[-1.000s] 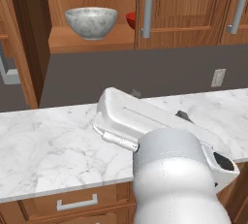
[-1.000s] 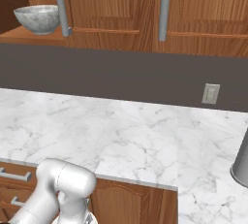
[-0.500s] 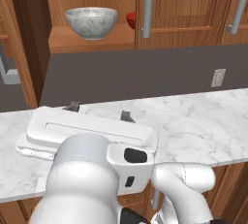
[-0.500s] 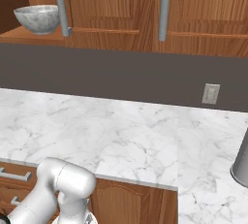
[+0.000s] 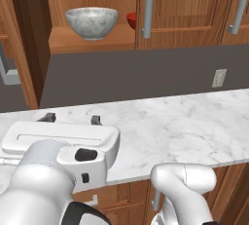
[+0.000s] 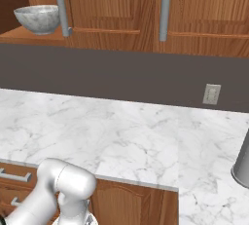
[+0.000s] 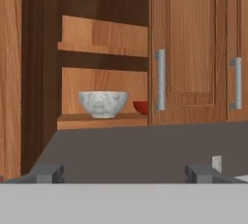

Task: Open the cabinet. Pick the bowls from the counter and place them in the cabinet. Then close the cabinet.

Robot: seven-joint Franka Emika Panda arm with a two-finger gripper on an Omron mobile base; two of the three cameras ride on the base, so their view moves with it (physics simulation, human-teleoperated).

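Left base view: the white arm folds low in the foreground, its flat hand stretched level over the near left part of the marble surface (image 5: 185, 121). The fingers (image 5: 71, 119) point away from the camera toward the dark backsplash, the two dark tips spread wide apart with nothing between them. An elbow joint bulges at the lower middle, in front of the drawers below the surface.

Above the backsplash, the cabinet (image 5: 189, 5) stands with its left side open and its right door shut, a grey bar handle (image 5: 149, 6) running down that door's edge. On the bottom shelf (image 5: 87, 41) sits the marble bowl (image 5: 91, 22), upright near the front. The red bowl (image 5: 132, 19) sits to its right, mostly hidden behind the shut door.

From the hand view, the fingers look straight at the cabinet, with both bowls on the same shelf, apart from each other, the marble one left of the red one, and a second shelf above them.

In the right base view, a wall outlet (image 6: 211, 94) is set in the backsplash, and a grey cylinder (image 6: 241, 163) stands at the far right of the surface.
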